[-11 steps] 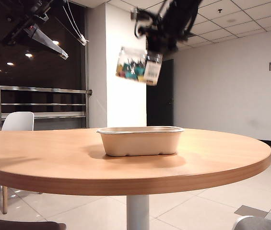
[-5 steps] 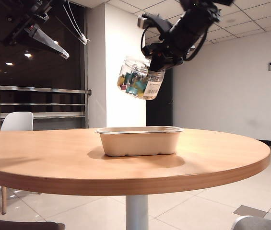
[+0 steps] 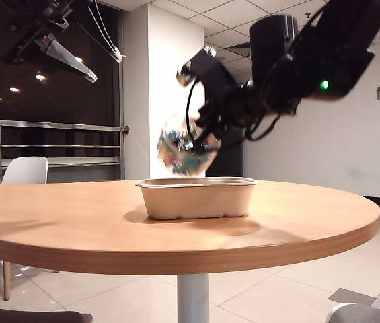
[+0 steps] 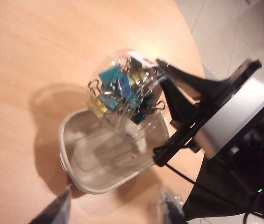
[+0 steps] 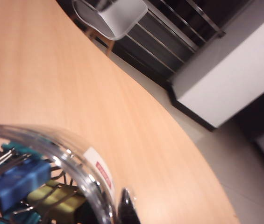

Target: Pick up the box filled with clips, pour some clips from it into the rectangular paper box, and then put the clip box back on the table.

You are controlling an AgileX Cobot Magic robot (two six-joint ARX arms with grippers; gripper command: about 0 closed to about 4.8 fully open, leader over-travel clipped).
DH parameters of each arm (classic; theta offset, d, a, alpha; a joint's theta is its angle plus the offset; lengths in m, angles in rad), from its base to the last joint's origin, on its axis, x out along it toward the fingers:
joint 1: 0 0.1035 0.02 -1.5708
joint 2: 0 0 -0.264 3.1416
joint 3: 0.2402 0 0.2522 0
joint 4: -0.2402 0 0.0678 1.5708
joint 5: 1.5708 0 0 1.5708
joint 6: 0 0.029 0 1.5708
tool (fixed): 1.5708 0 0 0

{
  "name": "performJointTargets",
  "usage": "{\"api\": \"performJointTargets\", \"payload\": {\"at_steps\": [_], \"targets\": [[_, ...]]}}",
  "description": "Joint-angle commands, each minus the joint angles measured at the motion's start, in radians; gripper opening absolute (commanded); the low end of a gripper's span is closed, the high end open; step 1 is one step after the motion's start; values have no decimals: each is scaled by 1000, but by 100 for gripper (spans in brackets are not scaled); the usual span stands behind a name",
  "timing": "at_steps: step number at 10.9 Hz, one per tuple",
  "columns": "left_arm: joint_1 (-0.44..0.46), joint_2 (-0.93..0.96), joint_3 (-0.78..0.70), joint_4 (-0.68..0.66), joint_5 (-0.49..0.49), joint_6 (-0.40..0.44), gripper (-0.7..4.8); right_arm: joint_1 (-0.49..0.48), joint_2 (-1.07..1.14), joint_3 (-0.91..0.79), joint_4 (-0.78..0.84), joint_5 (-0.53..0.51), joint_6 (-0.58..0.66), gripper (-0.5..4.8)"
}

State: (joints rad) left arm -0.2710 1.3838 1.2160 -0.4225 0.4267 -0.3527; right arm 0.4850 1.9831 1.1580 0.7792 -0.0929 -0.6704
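Near edge of the table (image 3: 176,249) fills the front of the exterior view; its white pedestal is cut off by the frame, a grey object at the corner too cropped to name. On the tabletop sits the rectangular paper box (image 3: 196,198), upright; from the side its inside is hidden, but the left wrist view looks down into it (image 4: 75,182) and the floor there looks bare, though glare makes that hard to be sure of. Just above its left end hangs the box filled with clips (image 3: 184,149), tilted and motion-blurred in the exterior view, so the label and mouth cannot be made out there. Left wrist view shows it sharper (image 4: 124,100), over the tray, the clips (image 4: 117,93) in blue, teal and yellow packed inside; the jar's mouth is not clear. Right gripper (image 4: 162,107) is clamped on the jar, both dark fingers shut together, tips pinching its edge; the arm body behind is cut off. In the right wrist view only a curve of the jar (image 5: 52,154) and one finger tip (image 5: 126,207) show, clips (image 5: 19,179) close up, table (image 5: 66,93) behind; white chair (image 5: 115,14) and railing partly cropped. Left gripper (image 3: 68,57) sits high at the exterior view's upper left, well apart from everything, jaws spread; in its own view only two blurred finger tips (image 4: 57,212) poke in at the edge, wide apart, holding nothing.
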Motion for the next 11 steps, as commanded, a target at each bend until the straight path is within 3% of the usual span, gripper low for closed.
{"api": "performJointTargets", "payload": {"at_steps": [1, 4, 5, 6, 7, 8, 11], "targets": [[0, -5, 3, 13, 4, 5, 247, 70, 11, -82, 249, 145, -411, -2], [0, -3, 3, 76, -17, 18, 221, 88, 22, -142, 428, 174, -645, -2], [0, 23, 3, 136, -22, 23, 201, 87, 22, -143, 432, 192, -646, -2], [23, 151, 4, 352, 20, -78, 121, 88, 22, -143, 435, 197, -639, -2], [31, 201, 4, 443, 29, -116, -19, 88, 22, -143, 438, 201, -638, -2], [50, 303, 7, 650, 61, -153, -6, 88, 22, -143, 454, 203, -584, -1], [72, 492, 156, 669, 186, -216, -6, 92, 22, -143, 469, 198, -583, -2]]}}
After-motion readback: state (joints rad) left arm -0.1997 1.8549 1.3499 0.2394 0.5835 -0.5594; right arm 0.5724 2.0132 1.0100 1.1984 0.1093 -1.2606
